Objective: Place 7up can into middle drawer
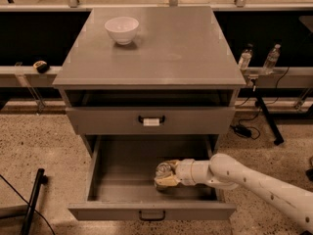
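Observation:
The middle drawer (122, 166) is pulled out wide, a deep grey tray with a plain dark handle (151, 215) on its front. My gripper (165, 176) reaches into it from the right, low over the tray floor at the middle-right. It is opening around the 7up can (163, 171), whose shiny silver top shows between the pale fingers (167, 181). The can sits at or just above the tray floor; I cannot tell if it touches.
A white bowl (122, 30) stands on the cabinet top (166, 48). The drawer above (98, 120), with a white-tagged handle, is shut. Two clear bottles (245, 58) stand on a ledge to the right. A black stand (33, 199) leans at lower left.

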Motion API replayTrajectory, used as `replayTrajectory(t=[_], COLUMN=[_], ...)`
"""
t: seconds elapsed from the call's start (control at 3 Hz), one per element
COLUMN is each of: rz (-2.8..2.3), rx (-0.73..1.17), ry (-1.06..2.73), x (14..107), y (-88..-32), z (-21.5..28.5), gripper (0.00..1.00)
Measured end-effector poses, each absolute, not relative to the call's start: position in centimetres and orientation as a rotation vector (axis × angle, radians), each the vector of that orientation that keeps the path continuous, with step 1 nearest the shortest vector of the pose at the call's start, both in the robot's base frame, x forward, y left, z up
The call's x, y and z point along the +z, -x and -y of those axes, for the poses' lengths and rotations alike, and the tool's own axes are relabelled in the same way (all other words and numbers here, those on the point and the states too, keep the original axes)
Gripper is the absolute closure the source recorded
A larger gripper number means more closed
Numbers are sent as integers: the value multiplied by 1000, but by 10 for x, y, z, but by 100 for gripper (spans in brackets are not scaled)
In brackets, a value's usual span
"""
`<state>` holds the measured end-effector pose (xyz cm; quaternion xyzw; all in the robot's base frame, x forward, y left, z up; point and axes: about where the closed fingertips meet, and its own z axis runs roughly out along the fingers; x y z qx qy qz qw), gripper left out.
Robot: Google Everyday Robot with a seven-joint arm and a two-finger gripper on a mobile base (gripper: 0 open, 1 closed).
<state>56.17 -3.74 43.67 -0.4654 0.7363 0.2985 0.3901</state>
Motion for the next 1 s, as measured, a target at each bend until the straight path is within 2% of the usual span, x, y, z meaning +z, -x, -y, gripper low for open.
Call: replayTrajectory(t=[0.33,0.67,1.0], rz=[-1878,-1878,-1838], rx=[761,761,825], ry=[1171,1171,1171], x=[434,434,444], y=[-563,-563,-561], z=[36,36,34], gripper=[7,0,0])
